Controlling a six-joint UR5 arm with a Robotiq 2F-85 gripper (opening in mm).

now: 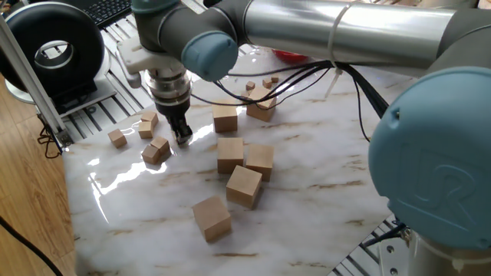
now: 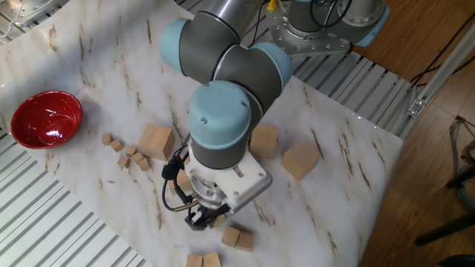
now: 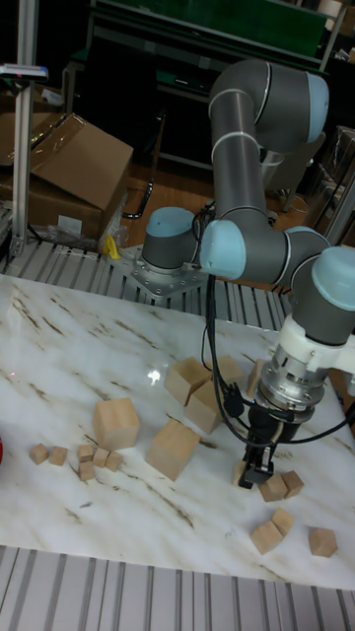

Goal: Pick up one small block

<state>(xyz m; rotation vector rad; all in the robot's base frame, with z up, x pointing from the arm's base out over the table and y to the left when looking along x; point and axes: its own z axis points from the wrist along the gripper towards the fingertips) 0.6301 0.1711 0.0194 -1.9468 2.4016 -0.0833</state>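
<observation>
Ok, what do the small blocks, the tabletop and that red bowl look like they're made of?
Small blocks: likely bare wood, matte light tan with darker end faces. Tabletop: glossy white surface with brown veining, marble or a marble-look sheet; it shows lamp glare. Red bowl: shiny red with bright highlights, glazed ceramic or plastic, can't tell which.

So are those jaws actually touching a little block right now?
Cannot tell. In the tall fixed view the gripper seems to meet a small block beside it, but the contact line is blurred; the arm hides it in the other fixed view.
</observation>
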